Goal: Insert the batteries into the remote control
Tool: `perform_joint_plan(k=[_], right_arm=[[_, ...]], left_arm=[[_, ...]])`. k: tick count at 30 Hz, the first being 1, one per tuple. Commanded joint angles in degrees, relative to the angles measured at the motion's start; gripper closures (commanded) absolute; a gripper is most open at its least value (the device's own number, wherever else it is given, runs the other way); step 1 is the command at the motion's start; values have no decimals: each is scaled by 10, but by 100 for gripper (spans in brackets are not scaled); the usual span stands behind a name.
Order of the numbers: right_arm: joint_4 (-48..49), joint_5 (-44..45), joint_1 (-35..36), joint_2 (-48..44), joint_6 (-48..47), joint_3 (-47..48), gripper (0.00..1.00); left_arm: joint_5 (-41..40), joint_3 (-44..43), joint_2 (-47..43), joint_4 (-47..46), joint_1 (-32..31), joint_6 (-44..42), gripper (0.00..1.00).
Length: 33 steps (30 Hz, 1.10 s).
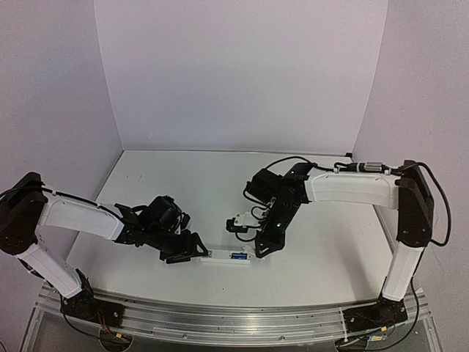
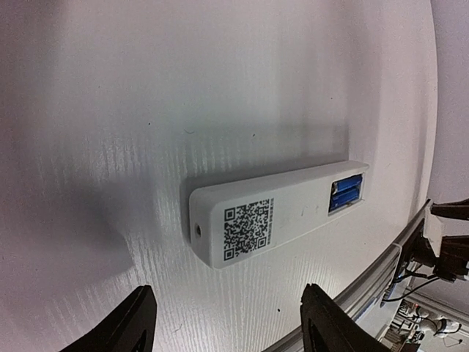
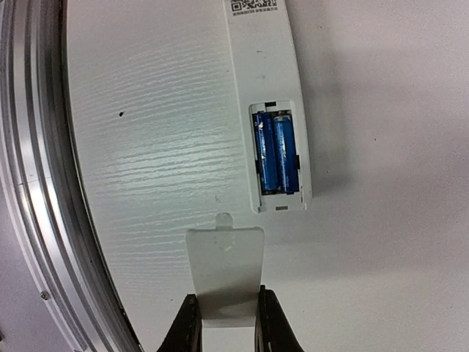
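The white remote control [image 1: 226, 257] lies face down near the table's front edge, with a QR label on its back [image 2: 275, 216]. Its battery bay is uncovered, and two blue batteries [image 3: 277, 150] sit side by side inside [image 2: 345, 193]. My left gripper [image 2: 226, 293] is open just off the remote's left end [image 1: 189, 253], with nothing between its fingers. My right gripper [image 3: 227, 297] is shut on the small flat white cover piece [image 3: 225, 268]. It holds the cover just short of the remote's [image 3: 267, 73] open end [image 1: 262, 248], tab pointing at it, slightly offset to the side.
An aluminium rail [image 1: 234, 319] runs along the near table edge, close to the remote [image 3: 37, 183]. White walls enclose the back and sides. The right arm's wrist [image 2: 447, 242] shows beyond the remote's far end.
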<state>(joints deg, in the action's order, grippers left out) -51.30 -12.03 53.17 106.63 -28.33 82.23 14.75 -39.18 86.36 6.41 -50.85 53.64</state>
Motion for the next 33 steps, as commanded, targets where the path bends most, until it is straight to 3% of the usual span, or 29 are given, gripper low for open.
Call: perform_joint_plan(k=[1,12,33], right_arm=[[-14,71,19,45,-16,40,93],[-26,120,35,121,-50,95,94],[-42,173,57,182,-93,153,93]], left_arm=[[-23,-30,16,-8,0,2,35],[-36,-15,39,-44,0,27,44],[-7,24,60,-130,0,58,59]])
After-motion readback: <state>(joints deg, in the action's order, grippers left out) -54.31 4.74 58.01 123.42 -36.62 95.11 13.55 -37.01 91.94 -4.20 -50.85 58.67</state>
